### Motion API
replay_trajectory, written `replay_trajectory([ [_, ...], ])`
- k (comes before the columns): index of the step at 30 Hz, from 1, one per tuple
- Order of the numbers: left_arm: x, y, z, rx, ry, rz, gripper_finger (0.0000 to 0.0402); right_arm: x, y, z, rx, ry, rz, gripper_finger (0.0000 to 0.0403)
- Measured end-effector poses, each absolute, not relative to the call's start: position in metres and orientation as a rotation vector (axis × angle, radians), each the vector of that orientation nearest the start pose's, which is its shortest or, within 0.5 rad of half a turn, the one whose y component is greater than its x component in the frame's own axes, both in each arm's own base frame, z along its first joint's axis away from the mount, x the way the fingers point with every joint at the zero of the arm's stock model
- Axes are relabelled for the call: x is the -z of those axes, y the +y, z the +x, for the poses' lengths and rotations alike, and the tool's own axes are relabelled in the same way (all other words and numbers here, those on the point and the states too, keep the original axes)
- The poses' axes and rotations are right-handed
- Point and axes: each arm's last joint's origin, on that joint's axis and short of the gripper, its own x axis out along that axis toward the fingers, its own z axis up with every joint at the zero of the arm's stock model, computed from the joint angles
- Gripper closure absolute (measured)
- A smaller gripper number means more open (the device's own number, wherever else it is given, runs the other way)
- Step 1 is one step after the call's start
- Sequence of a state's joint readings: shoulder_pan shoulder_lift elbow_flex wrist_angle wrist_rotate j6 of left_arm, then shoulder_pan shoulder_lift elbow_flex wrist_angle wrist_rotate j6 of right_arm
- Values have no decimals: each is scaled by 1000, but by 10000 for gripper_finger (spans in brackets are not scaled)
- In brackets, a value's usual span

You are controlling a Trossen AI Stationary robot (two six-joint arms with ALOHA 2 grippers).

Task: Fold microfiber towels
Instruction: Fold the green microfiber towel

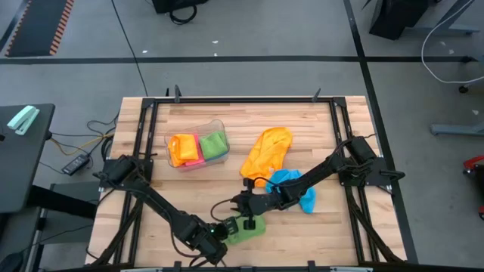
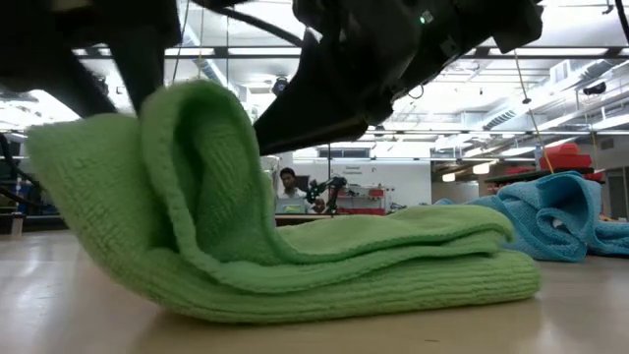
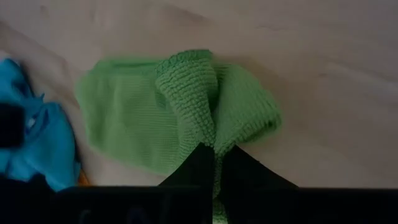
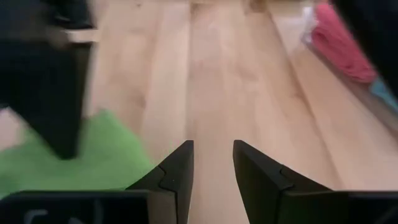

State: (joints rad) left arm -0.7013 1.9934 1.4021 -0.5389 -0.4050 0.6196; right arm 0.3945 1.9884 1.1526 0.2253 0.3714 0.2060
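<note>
Your towel (image 1: 248,230) lies at the table's (image 1: 302,128) near edge; the tub (image 1: 198,143) sits toward the far-left corner.

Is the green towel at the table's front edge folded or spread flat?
Folded, unfinished: the green towel lies in stacked layers, one edge pinched up by the left gripper.

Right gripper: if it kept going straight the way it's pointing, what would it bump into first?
Probably nothing soon: the right gripper has open fingers aimed along bare table. The green towel lies off to one side. Depth is hard to judge.
</note>
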Motion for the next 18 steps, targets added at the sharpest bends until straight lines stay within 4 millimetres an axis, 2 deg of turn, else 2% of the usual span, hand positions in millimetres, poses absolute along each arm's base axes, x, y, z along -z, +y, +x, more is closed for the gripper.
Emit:
replay_trajectory([
  [4, -172, -252, 318, 564, 884, 1150, 369, -148, 146, 382, 74, 606, -100, 282],
  [8, -171, -250, 315, 549, 922, 1124, 378, -162, 144, 370, 77, 682, -148, 282],
  [12, -170, -253, 310, 550, 949, 1118, 385, -175, 157, 352, 33, 734, -199, 282],
  [18, -170, -259, 304, 537, 948, 1084, 371, -174, 177, 328, -5, 841, -242, 282],
])
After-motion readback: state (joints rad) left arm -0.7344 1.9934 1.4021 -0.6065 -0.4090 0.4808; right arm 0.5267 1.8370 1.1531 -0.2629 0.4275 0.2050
